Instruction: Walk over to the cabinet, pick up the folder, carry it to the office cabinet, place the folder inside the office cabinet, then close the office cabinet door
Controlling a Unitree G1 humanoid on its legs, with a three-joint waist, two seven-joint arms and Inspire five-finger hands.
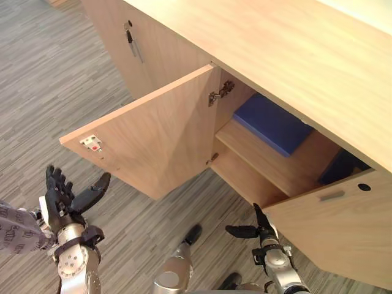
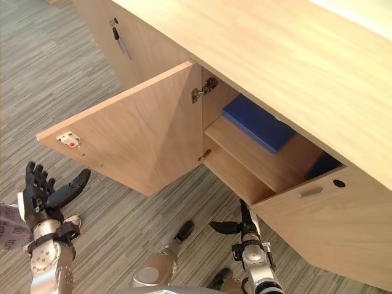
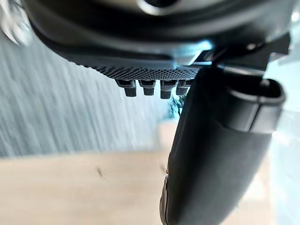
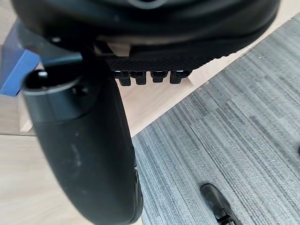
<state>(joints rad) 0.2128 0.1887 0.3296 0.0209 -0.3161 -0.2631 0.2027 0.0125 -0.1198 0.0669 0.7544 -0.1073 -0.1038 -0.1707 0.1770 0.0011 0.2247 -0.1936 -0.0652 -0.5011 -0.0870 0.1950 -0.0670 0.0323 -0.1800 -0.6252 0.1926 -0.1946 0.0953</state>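
Blue folder (image 1: 272, 125) on shelf (image 1: 269, 166), beyond right hand (image 1: 261, 228), left hand (image 1: 63, 197) farther

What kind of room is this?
Probably an office: a long wooden cabinet with one door swung open, a blue folder lying on its shelf, and a grey striped floor.

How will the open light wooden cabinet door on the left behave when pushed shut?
The open light wooden cabinet door looks like a flat rigid panel, so it probably won't flex. Hung on metal hinges, it should swing, not slide, when pushed near its free edge. The small white catch plate at its corner suggests it may latch.
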